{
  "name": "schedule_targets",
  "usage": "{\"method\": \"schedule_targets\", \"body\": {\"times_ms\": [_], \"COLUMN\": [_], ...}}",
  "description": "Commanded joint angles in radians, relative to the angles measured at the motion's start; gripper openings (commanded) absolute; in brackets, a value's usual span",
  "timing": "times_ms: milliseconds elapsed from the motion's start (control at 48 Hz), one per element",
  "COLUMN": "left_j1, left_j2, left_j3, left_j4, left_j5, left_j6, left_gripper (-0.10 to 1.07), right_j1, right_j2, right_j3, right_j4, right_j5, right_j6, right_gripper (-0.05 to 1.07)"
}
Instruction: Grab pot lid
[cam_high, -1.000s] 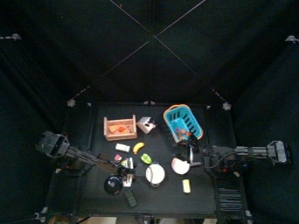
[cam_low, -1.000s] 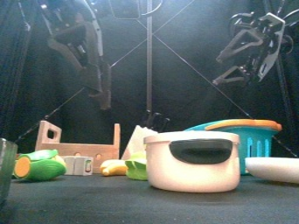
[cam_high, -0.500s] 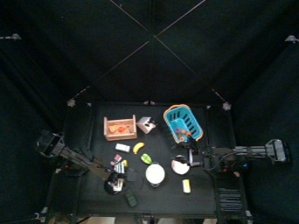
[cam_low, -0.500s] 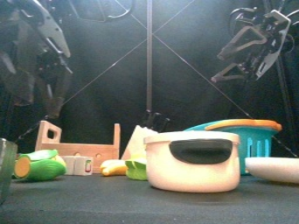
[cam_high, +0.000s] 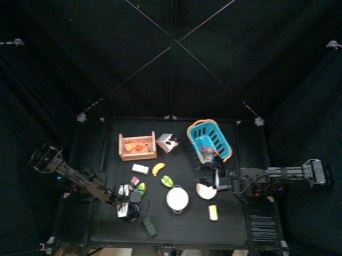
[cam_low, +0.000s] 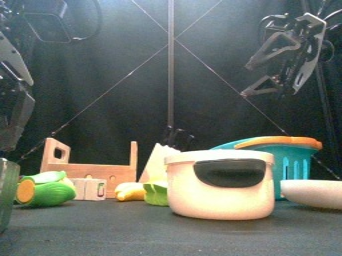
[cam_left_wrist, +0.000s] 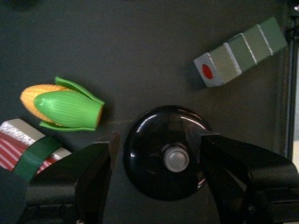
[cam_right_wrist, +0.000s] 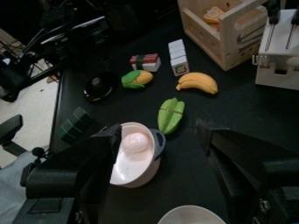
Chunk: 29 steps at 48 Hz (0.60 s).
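Lid (cam_left_wrist: 170, 161): black, round, glossy, with a small pale knob at its centre; lies flat on the table, seen whole in both wrist views.
Lid, place: near the table's front-left corner in the top view (cam_high: 130, 208), about 8 o'clock from the pot (cam_high: 178, 199).
Left gripper (cam_left_wrist: 158, 162): jaws spread wide, one on each side of the lid, holding nothing; whether they touch it cannot be told.
Left arm: reaches in from 9 o'clock in the top view; only its dark bulk shows at the left edge of the front view.
Right gripper (cam_low: 281, 60): hangs high at 2 o'clock in the front view, jaws well apart, nothing between them.
Right wrist view: a bowl (cam_right_wrist: 136, 157) holding a pale egg-like ball, a green leaf-shaped piece (cam_right_wrist: 170, 115), a banana (cam_right_wrist: 195, 82), a wooden crate (cam_right_wrist: 233, 28).
Left wrist view: corn (cam_left_wrist: 61, 103) in a green husk at 10 o'clock from the lid, a green carton (cam_left_wrist: 240, 52) with a red spot at 1 o'clock, a red-and-green packet (cam_left_wrist: 28, 150) at 9 o'clock.
Front view only: the pot's cream side with a dark oval panel (cam_low: 221, 183), no lid in sight.
Basket (cam_high: 209, 139): blue, 12 to 1 o'clock from the pot in the top view.
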Motion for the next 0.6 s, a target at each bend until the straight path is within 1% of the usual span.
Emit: {"method": "schedule_targets", "body": {"times_ms": [0, 146, 312, 583], "left_j1": [-0.031, -0.072, -0.110, -0.118], "left_j2": [0.014, 0.052, 0.089, 0.150], "left_j3": [-0.005, 0.005, -0.009, -0.015], "left_j4": [0.000, -0.006, -0.031, -0.037], "left_j5": [-0.015, -0.015, -0.015, -0.005], "left_j6": [0.002, 0.000, -0.003, -0.005], "left_gripper": [0.95, 0.95, 0.95, 0.95], "right_j1": [-0.002, -0.005, -0.006, -0.011], "right_j2": [0.005, 0.018, 0.040, 0.083], "right_j3": [-0.026, -0.035, -0.041, -0.058], "right_j4": [0.003, 0.002, 0.002, -0.002], "right_j5": [-0.011, -0.011, -0.011, -0.011], "right_j6": [0.002, 0.002, 0.002, 0.000], "right_gripper": [0.98, 0.98, 0.98, 0.98]}}
